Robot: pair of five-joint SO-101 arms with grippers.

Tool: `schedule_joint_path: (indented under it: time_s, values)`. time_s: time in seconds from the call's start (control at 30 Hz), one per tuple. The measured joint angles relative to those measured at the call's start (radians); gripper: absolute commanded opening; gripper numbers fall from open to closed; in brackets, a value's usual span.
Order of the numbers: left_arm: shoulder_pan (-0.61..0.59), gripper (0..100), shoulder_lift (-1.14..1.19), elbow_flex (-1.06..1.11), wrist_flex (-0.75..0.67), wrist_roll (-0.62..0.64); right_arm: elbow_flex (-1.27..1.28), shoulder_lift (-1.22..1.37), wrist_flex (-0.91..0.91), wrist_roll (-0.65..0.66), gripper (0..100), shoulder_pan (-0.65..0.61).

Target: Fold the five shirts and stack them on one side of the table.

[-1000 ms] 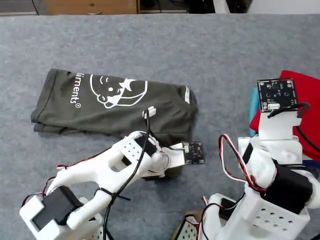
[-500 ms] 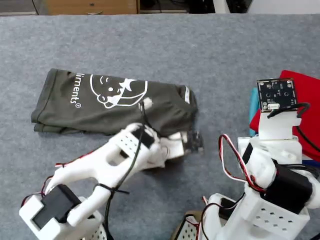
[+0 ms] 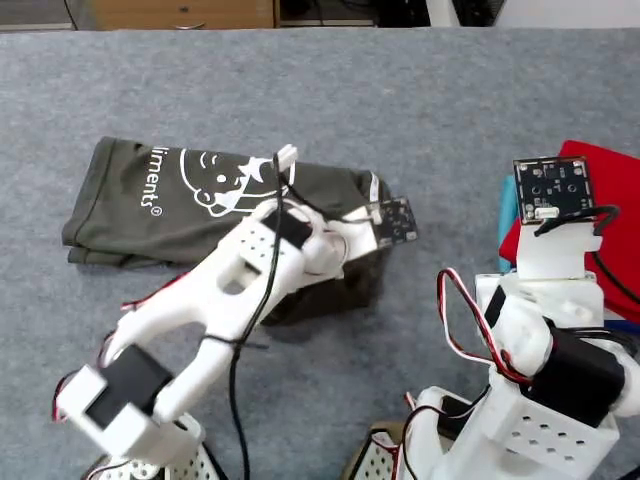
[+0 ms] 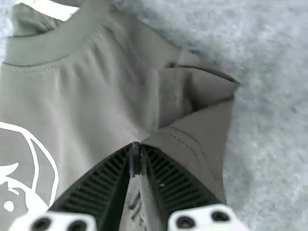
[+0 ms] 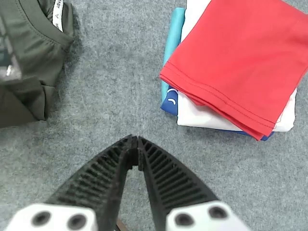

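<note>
Nearest the arm bases, the right gripper (image 5: pixel 138 143) hangs over the bare grey table (image 3: pixel 450 110), jaws pressed together on nothing. Near it lies the stack (image 5: pixel 240 62): a red shirt on top with white, blue and teal edges beneath, seemingly four done. Farther out, the left gripper (image 4: pixel 136 156) pinches a folded corner of the olive shirt (image 3: pixel 180 215), a long strip lying mid-table, apart from the stack. This last shirt likely needs a crosswise fold, then stacking.

One olive shirt (image 3: pixel 150 215), four folded shirts (image 5: pixel 240 62) in a stack, two arms (image 3: pixel 230 300)
</note>
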Motion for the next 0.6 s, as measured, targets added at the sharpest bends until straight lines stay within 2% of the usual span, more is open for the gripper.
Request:
schedule_joint_path:
  time_s: [0.2, 0.4, 0.6]
  values:
    - [-0.040, 2, 0.153, -0.218, 0.075, 0.000, 0.000, 0.000, 0.000, 0.000, 0.4, 0.000]
    - [-0.074, 2, 0.288, -0.430, 0.089, 0.002, 0.000, 0.000, 0.000, 0.000, 0.4, 0.000]
    - [-0.089, 2, 0.382, -0.539, 0.089, 0.002, 0.000, 0.000, 0.000, 0.000, 0.4, 0.000]
